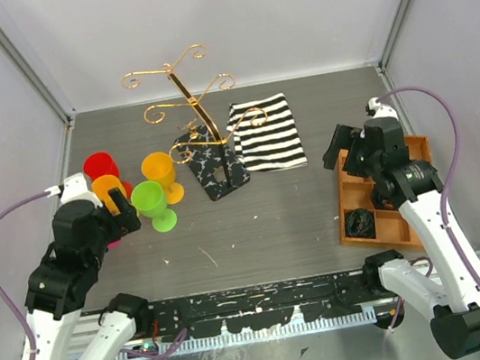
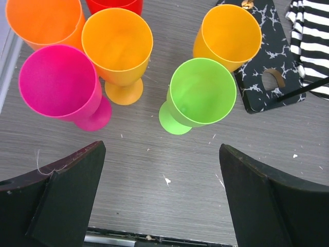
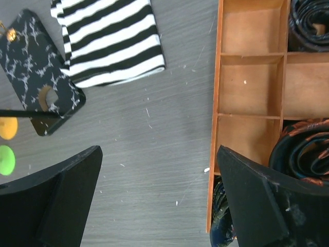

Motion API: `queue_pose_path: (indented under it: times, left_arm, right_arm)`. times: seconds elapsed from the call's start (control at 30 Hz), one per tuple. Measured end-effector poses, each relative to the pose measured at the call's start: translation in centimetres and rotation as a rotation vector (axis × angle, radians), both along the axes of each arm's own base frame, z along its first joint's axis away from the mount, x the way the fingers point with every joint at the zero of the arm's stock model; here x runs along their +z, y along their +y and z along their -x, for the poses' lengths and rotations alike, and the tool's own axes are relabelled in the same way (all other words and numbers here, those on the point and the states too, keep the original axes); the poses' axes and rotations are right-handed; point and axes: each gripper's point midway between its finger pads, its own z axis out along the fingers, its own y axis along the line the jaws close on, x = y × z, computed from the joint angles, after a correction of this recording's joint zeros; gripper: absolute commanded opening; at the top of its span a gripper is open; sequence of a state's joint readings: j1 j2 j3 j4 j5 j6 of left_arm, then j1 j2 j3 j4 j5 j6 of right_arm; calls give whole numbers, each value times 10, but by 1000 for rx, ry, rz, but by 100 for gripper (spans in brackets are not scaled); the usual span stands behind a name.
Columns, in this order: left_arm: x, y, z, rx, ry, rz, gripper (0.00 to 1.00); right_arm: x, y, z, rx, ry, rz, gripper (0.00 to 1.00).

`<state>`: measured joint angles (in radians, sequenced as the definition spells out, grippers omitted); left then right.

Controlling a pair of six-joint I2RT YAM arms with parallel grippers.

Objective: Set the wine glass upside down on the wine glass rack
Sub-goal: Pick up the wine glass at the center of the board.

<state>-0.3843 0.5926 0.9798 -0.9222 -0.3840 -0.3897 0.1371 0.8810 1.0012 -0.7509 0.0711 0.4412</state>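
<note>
- the rack [image 1: 202,122] stands upright at the back middle of the table [image 1: 265,222]. its gold wire arms curl out from a thin stem on an oblong black base with white veins.
- the green glass [image 2: 202,91] stands mouth up to the left of the rack's base and a little nearer the arms. a yellow glass [image 2: 231,33], also mouth up, stands behind it, just beside the base's left edge.
- further left of the rack four more glasses stand in a cluster, all mouth up: a second yellow glass [image 2: 117,41], a pink glass [image 2: 59,82], an orange glass [image 2: 43,20] and a red glass [image 2: 114,4].
- the left gripper [image 2: 162,154] hovers over the table left of the rack, on the near side of the green and pink glasses. its jaws are spread wide and hold nothing.
- the left wrist view shows all six glasses but only the rack's base. from overhead the whole rack shows, while the left arm hides most of the pink glass.
- a striped cloth [image 1: 266,133] lies flat just right of the rack, its edge against the base.
- the right gripper [image 3: 158,154] hangs well to the right of the rack with its jaws wide and empty.
- a wooden tray [image 3: 249,77] lies further right. the right wrist view shows bare compartments and dark coils [image 3: 308,20] in others, and overhead the arm covers much of it.
</note>
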Motion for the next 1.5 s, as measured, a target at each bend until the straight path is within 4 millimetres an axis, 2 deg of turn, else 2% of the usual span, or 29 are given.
queue_pose_path:
  times: [0.17, 0.33, 0.57, 0.7, 0.77, 0.87, 0.97, 1.27, 1.43, 1.5]
  left_arm:
    - [4, 2, -6, 35, 37, -18, 99]
    - [-4, -1, -11, 43, 81, -22, 98]
    - [7, 1, -2, 16, 30, -11, 98]
    - [16, 2, 7, -6, -20, 3, 98]
    - [21, 4, 11, -9, -46, 10, 98]
    - [26, 8, 16, -1, -79, 20, 98]
    - [29, 12, 21, 15, -89, 25, 98]
    - [35, 14, 27, 36, -115, 64, 98]
    - [34, 16, 28, 43, -114, 60, 98]
    - [33, 16, 28, 43, -109, 58, 98]
  right_arm:
    - [-18, 4, 7, 45, 33, 4, 100]
    - [-27, 12, 7, 101, 41, -6, 100]
    - [-41, 34, 10, 233, 33, -55, 100]
    - [-41, 55, 11, 304, -8, -96, 100]
    - [-41, 74, 14, 358, -25, -101, 100]
    - [-45, 125, 28, 495, -43, -92, 100]
    - [-50, 162, 42, 584, -64, -113, 100]
    - [-89, 223, 65, 666, -80, -207, 100]
    - [-91, 263, 83, 732, -149, -204, 100]
    - [-95, 274, 84, 740, -184, -211, 99]
